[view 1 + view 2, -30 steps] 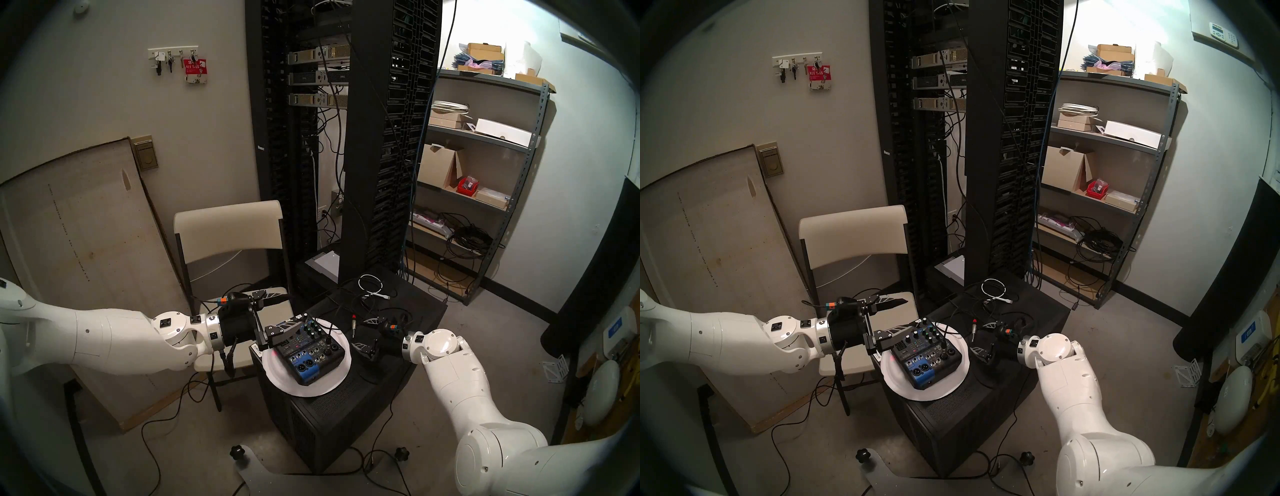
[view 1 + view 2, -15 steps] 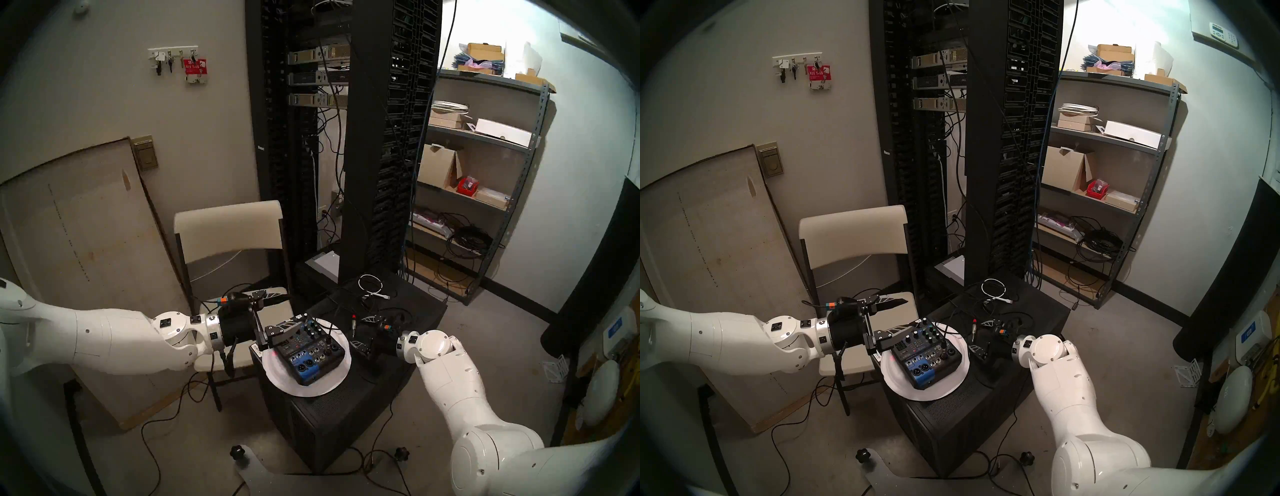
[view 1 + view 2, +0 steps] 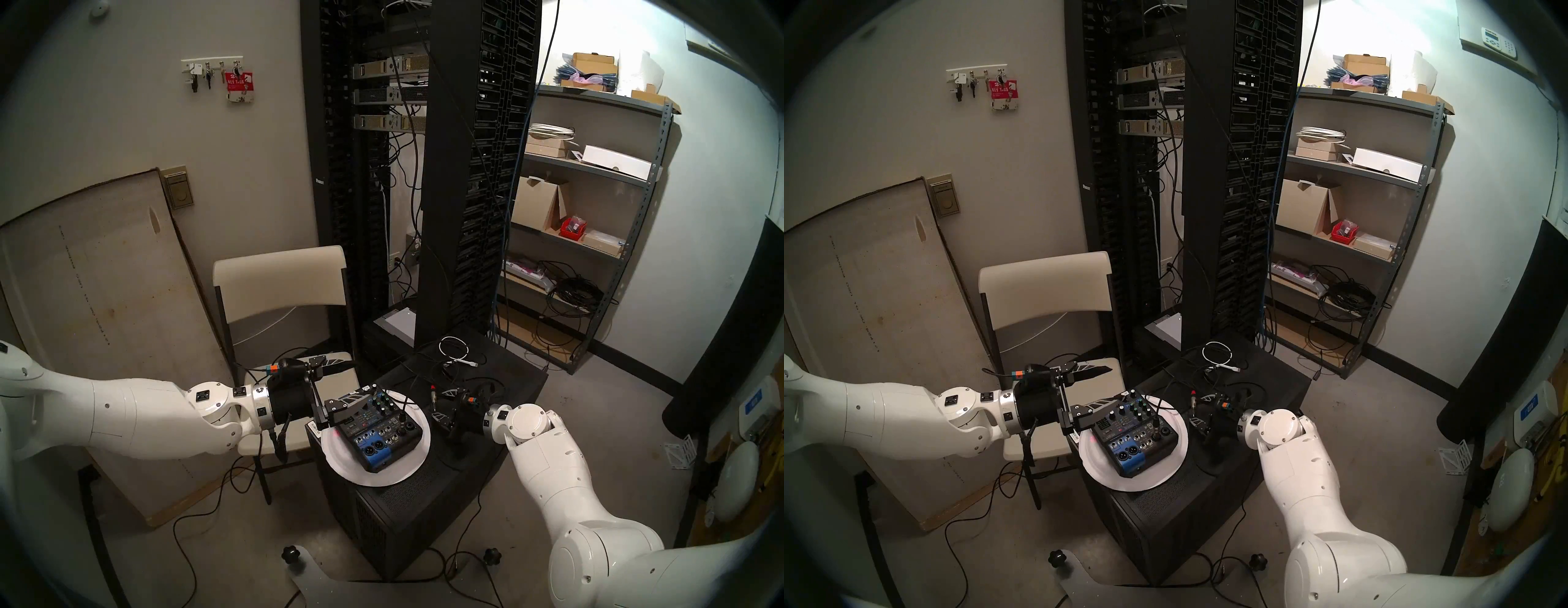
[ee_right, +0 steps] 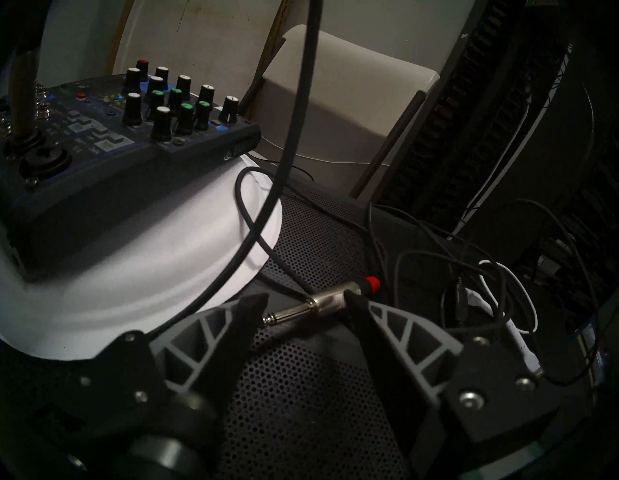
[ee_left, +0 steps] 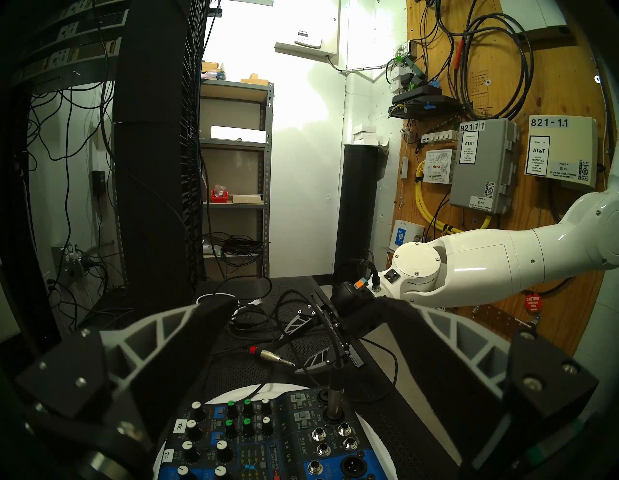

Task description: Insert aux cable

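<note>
The aux cable's plug [image 4: 321, 303], black with a red band and a silver jack tip, lies flat on the black perforated case [image 3: 424, 501], just right of the mixer [image 3: 377, 429]. The same plug [image 3: 433, 397] shows from the head and in the left wrist view [image 5: 271, 355]. My right gripper [image 4: 306, 300] is down at the plug with one fingertip at each end of it, jaws still apart. My left gripper [image 3: 355, 378] hangs wide open at the mixer's left rear corner, holding nothing. The mixer sits on a white plate [image 3: 339, 463].
A second black plug [image 5: 335, 392] stands in a mixer socket, its cable looping over the plate. Loose black cables [image 3: 445, 369] and a white coiled cable [image 3: 454, 346] lie behind the plug. A folding chair [image 3: 280, 276] stands to the left, and server racks [image 3: 441, 170] behind.
My right arm has moved left toward the plug, and its fingers have narrowed around it. The left arm and the mixer have not moved.
</note>
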You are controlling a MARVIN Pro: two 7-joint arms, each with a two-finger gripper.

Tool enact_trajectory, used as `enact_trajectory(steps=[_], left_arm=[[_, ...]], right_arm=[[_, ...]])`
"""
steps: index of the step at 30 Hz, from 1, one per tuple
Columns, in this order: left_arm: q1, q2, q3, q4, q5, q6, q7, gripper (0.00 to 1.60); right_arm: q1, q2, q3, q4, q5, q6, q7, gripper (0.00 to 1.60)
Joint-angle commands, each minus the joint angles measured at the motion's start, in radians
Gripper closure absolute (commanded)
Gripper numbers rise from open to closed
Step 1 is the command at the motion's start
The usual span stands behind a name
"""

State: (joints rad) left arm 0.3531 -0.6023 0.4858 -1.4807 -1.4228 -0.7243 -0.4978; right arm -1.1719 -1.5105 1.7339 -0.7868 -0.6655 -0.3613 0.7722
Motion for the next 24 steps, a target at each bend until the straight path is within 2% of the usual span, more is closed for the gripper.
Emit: enact_trajectory(steps=[1,5,6,7,10,24], left_arm=[[-0.013,-0.001,-0.011,0.0,0.002,-0.005,0.0,0.0],[-0.013,-0.001,-0.011,0.0,0.002,-0.005,0.0,0.0],[-0.013,-0.001,-0.011,0.0,0.002,-0.005,0.0,0.0],[-0.013,-0.001,-0.011,0.0,0.002,-0.005,0.0,0.0],[-0.013,-0.001,-0.011,0.0,0.002,-0.005,0.0,0.0],[-0.013,-0.001,-0.011,0.0,0.002,-0.005,0.0,0.0]], right_arm=[[0.016,0.004,0.009,-0.016,0.0,0.011,-0.019,0.57],[0.016,0.004,0.009,-0.016,0.0,0.011,-0.019,0.57],[0.019,0.008,0.011,-0.011,0.0,0.01,-0.021,0.67],[0.019,0.008,0.011,-0.011,0.0,0.01,-0.021,0.67],[0.021,0.011,0.014,-0.008,-0.004,0.014,-0.025,0.8],[0.025,0.01,0.016,-0.001,-0.014,0.022,-0.039,0.83]])
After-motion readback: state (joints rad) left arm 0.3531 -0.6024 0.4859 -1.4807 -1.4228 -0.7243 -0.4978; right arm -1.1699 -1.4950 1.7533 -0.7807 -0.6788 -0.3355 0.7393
